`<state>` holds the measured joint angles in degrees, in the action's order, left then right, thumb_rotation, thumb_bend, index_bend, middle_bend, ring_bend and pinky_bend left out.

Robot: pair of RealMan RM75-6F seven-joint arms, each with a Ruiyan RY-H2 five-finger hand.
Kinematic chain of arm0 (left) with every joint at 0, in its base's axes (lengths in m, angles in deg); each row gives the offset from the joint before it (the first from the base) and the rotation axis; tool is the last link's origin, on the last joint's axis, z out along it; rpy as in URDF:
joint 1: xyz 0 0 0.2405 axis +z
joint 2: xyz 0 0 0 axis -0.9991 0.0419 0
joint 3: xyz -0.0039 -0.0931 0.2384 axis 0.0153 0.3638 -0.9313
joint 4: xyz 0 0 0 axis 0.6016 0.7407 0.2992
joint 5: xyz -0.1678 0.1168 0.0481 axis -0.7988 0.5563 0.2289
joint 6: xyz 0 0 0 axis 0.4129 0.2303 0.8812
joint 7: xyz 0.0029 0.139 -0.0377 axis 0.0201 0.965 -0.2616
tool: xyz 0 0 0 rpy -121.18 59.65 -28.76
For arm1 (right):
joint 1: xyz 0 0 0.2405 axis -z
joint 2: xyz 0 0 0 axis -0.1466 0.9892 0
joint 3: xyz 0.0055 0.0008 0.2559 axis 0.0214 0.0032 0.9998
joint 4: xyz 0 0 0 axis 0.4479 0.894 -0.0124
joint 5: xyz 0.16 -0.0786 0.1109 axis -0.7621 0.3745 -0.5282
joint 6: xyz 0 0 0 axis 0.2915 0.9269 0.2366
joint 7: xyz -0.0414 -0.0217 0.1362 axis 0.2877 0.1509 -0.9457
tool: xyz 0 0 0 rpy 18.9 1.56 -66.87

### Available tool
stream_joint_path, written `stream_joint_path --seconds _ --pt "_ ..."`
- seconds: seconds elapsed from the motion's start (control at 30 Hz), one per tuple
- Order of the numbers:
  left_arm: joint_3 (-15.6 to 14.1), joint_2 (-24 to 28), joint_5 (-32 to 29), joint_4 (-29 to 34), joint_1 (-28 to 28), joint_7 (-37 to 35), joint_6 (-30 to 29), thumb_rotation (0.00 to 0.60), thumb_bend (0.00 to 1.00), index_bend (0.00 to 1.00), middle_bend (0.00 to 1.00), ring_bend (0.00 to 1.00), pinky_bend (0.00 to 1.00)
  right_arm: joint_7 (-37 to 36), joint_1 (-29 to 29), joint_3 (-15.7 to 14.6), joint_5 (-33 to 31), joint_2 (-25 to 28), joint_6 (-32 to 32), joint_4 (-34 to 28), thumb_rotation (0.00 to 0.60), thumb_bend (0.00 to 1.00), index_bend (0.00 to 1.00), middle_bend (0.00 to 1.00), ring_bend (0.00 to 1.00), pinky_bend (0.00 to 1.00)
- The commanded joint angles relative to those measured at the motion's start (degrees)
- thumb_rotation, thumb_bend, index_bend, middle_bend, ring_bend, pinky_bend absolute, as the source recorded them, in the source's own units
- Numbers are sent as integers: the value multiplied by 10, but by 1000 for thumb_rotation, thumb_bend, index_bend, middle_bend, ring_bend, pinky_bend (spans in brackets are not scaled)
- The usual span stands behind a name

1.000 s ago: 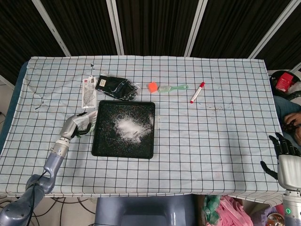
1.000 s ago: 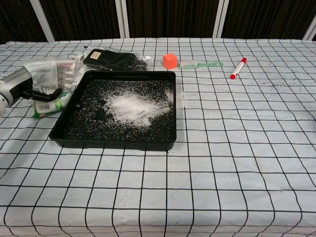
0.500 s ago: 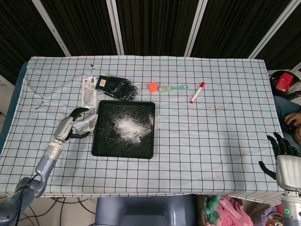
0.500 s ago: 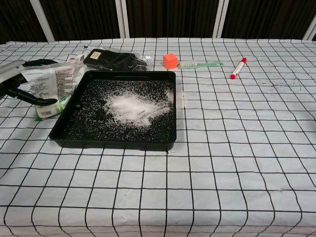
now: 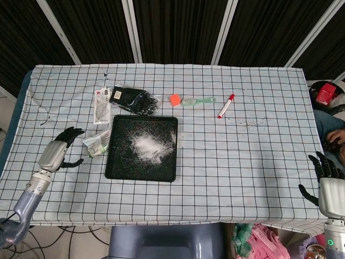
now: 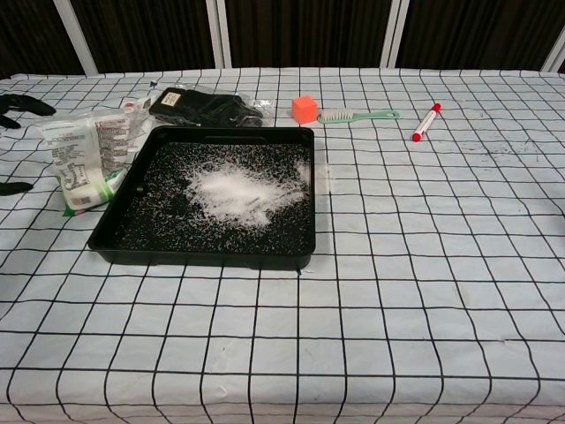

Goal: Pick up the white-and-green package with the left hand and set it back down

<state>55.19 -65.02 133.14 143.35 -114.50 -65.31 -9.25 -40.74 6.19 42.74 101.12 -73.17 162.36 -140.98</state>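
The white-and-green package (image 5: 97, 142) (image 6: 84, 162) stands upright on the checked cloth, just left of the black tray (image 5: 116, 168) (image 6: 115, 237). My left hand (image 5: 57, 150) is open to the left of the package, a short gap away and touching nothing. In the chest view only its dark fingertips (image 6: 25, 103) show at the left edge. My right hand (image 5: 328, 183) hangs open past the table's right front corner, with nothing in it.
White powder lies in the tray. Behind it are a black package (image 5: 132, 100), a white tagged packet (image 5: 101, 105), an orange cube (image 5: 174, 100), a green-handled brush (image 5: 198, 101) and a red-capped marker (image 5: 225, 106). A person's hand and a red object show at the right edge.
My left hand has let go of the package, opened, and drawn back to the left. The package now stands by itself beside the tray. The right hand has barely moved.
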Motion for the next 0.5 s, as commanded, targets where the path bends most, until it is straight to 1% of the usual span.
stream_joint_path --seconds 0.03,0.1,0.2,0.3,0.5 --pt "-6 142 -32 205 63 254 -62 600 201 141 111 22 130 1 0 -1 1 0 0 -1 600 143 165 98 166 317" --pt "-4 179 -41 262 78 282 -79 600 203 141 112 22 130 3 -1 -2 3 0 -1 -2 600 143 165 98 166 317" --pt "-2 222 -47 312 99 281 -101 600 206 141 113 22 130 5 -1 -3 4 0 -2 -3 600 143 165 98 165 316" --pt "-6 248 -40 329 121 266 -127 600 208 141 113 22 129 6 -2 -4 4 -1 -4 -2 600 143 165 98 165 317" --pt "-18 273 -15 333 149 249 -156 600 210 141 113 22 130 10 -3 -6 5 -3 -7 -2 600 143 165 98 165 317"
